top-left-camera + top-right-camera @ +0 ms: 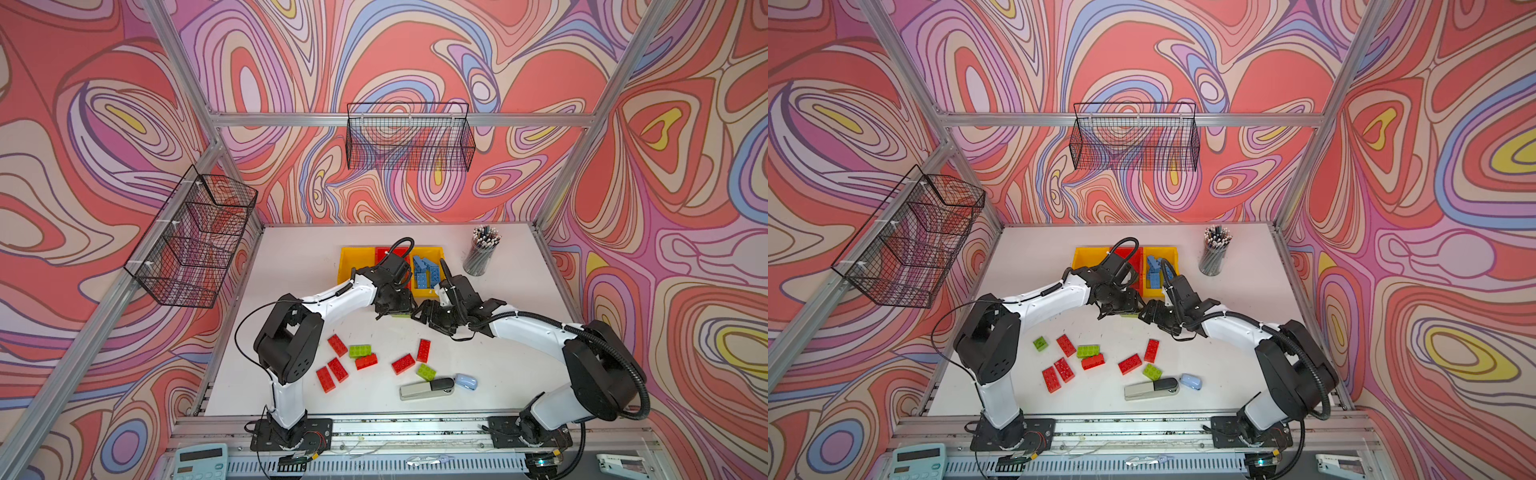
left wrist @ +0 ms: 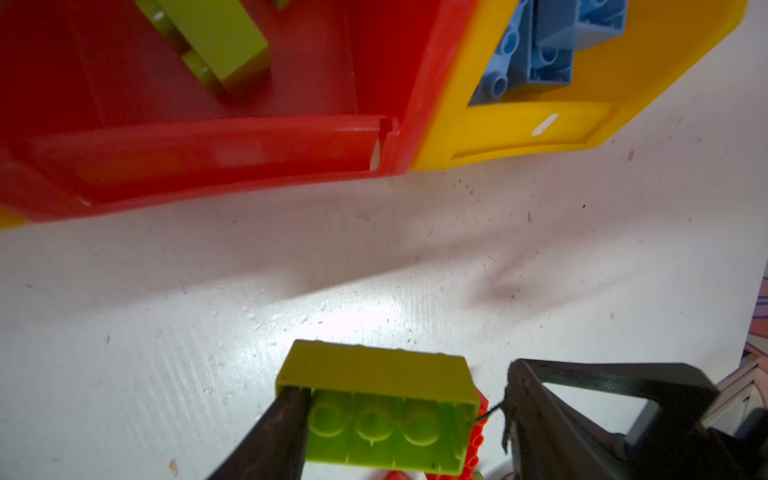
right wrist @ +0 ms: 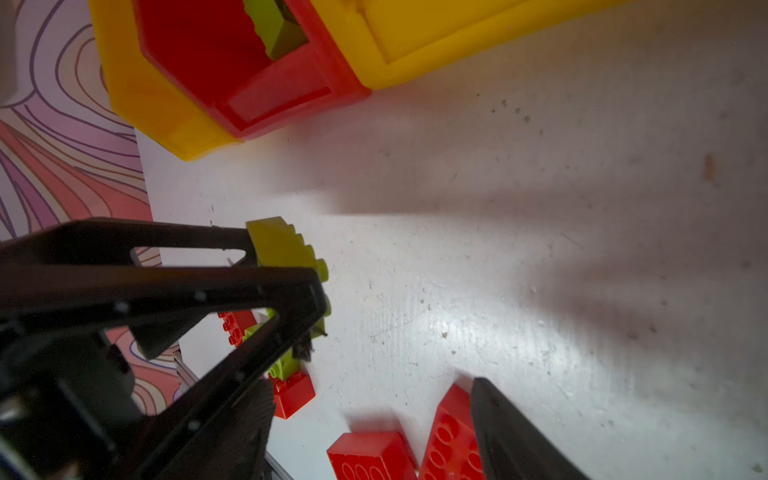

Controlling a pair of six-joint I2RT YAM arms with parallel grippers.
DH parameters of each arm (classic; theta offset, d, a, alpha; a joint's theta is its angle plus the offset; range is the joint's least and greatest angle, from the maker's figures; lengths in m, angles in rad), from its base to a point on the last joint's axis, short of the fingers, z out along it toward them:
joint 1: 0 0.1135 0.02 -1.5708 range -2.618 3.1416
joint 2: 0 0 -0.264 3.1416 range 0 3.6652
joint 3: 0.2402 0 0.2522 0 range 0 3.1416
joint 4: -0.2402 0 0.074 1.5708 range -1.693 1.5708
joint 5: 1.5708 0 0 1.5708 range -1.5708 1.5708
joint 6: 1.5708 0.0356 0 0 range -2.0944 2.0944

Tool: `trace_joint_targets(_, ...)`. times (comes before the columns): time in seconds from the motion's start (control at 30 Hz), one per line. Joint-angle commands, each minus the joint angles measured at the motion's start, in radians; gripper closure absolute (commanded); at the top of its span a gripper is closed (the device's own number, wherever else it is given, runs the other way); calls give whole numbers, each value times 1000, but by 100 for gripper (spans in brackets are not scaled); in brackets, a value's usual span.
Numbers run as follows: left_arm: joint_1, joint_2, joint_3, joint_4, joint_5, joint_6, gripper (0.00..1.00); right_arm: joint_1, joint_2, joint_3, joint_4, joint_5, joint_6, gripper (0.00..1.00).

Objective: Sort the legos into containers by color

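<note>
I find the left gripper (image 3: 282, 272) clamped on a lime green brick (image 2: 374, 399), held over the table (image 2: 374, 249) just in front of the red bin (image 2: 208, 158). That bin holds another green brick (image 2: 216, 41). The yellow bin (image 2: 519, 133) touching it holds blue bricks (image 2: 536, 54). The right gripper (image 3: 372, 386) stands unclenched, gripping nothing, above loose red bricks (image 3: 370, 455).
</note>
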Motion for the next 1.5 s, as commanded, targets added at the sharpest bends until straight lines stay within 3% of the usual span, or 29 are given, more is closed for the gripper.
trace_joint_targets(0.0, -10, 10, 41, -111, 52, 11, 40, 0, 9, -11, 134, 54, 48, 22)
trace_joint_targets(0.37, -9, 62, 73, -166, 88, 34, 40, 19, 34, -17, 228, 56, 57, 22)
trace_joint_targets(0.9, -10, 99, 53, -164, 170, -24, 43, 34, 132, -16, 347, 92, 108, 24)
trace_joint_targets(1.23, -9, 70, 60, -193, 147, -20, 41, 38, 129, 29, 227, 119, 40, 24)
trace_joint_targets(1.47, 64, -82, -92, -199, 40, -50, 43, 66, 149, 180, -31, 208, -154, 20)
